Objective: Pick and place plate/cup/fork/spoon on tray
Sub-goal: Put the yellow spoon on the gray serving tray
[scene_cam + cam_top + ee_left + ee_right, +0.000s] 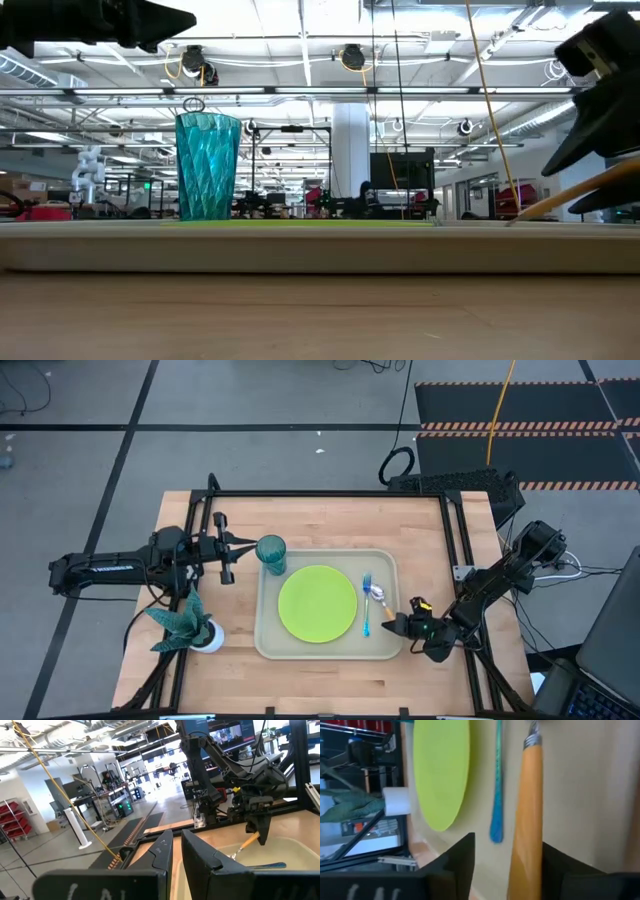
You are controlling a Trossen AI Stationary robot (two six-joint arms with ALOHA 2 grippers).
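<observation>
The beige tray (pixel 268 645) lies mid-table. On it are the lime-green plate (pixel 317 603), the blue-handled fork (pixel 366 605) and the orange-handled spoon (pixel 379 598), whose bowl rests on the tray floor. The teal cup (pixel 271 552) stands upright at the tray's far left corner. My right gripper (pixel 403 626) is open at the tray's near right, its fingers on either side of the spoon's handle (pixel 529 820). My left gripper (pixel 243 543) hovers just left of the cup. Its fingers (pixel 162 850) are nearly together with nothing between them. My right gripper's jaws stand apart around the free end of the spoon's handle (pixel 532 855). The handle lies against one finger (pixel 555 865), and a gap shows on its other side. The fingers slant down from the table's near right, along the handle. The handle (pixel 575 195) tilts up off the tray.
A teal leafy plant in a white pot (pixel 185 622) stands on the table near the left edge, close to the left arm. Black frame rails (pixel 460 550) border the table. Bare wood lies between the tray and the near edge.
</observation>
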